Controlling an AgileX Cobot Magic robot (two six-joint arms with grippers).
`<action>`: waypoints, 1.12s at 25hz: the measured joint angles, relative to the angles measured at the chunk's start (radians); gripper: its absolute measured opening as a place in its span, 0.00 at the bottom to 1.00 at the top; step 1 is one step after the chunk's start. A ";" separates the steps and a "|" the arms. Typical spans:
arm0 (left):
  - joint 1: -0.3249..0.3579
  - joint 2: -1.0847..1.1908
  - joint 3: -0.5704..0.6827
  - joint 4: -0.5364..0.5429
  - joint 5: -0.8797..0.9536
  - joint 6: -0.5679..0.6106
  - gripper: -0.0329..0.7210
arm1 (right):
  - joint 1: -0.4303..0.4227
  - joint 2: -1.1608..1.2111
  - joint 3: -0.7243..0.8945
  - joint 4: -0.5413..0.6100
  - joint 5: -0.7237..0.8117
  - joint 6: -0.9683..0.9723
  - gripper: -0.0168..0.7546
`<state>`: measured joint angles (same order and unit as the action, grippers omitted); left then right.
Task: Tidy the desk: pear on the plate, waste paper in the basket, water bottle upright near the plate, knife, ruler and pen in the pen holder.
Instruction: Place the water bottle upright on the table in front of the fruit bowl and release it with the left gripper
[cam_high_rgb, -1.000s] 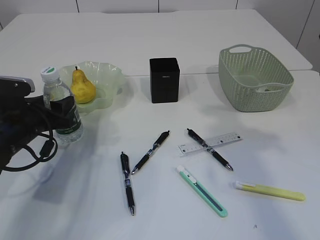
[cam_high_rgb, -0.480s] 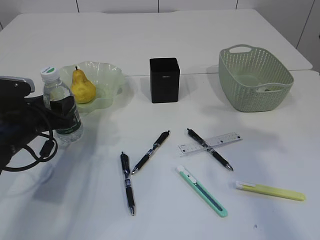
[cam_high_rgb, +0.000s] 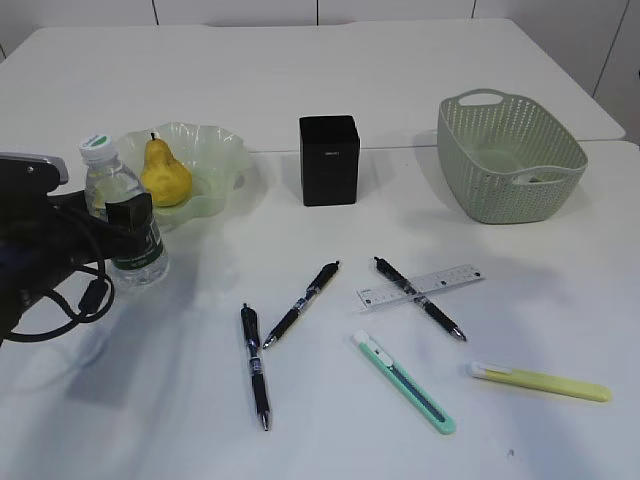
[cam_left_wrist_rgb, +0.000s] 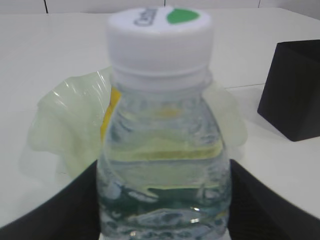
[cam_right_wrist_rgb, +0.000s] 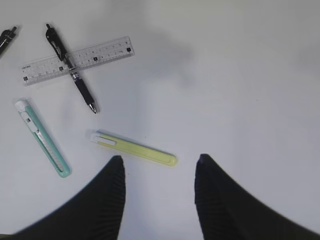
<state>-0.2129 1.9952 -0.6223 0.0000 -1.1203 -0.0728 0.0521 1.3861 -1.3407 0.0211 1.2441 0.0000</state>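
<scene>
Left gripper (cam_high_rgb: 128, 222) sits around the water bottle (cam_high_rgb: 122, 215); from my feed I cannot tell whether its fingers (cam_left_wrist_rgb: 45, 210) press the sides or stand just clear. Bottle is upright on the desk (cam_high_rgb: 300, 400), just beside the plate (cam_high_rgb: 215, 160), which holds the pear (cam_high_rgb: 164, 175). Right gripper (cam_right_wrist_rgb: 159, 167) hangs with jaws apart, holding nothing, above the yellow knife (cam_right_wrist_rgb: 134, 148). One pen (cam_right_wrist_rgb: 70, 70) lies across the ruler (cam_right_wrist_rgb: 95, 54). Pen holder (cam_high_rgb: 329, 160) stands between plate and basket (cam_high_rgb: 510, 155).
</scene>
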 joint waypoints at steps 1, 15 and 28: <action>0.000 -0.004 0.000 0.000 0.006 0.000 0.69 | 0.000 0.000 0.000 0.000 0.000 0.000 0.50; 0.000 -0.121 0.000 0.000 0.209 -0.005 0.70 | 0.000 0.000 0.000 0.000 0.000 0.000 0.50; 0.000 -0.084 0.000 0.026 0.141 -0.006 0.71 | 0.000 0.000 0.000 0.000 0.000 0.007 0.50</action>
<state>-0.2129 1.9117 -0.6223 0.0264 -0.9788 -0.0791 0.0521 1.3861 -1.3407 0.0211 1.2441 0.0068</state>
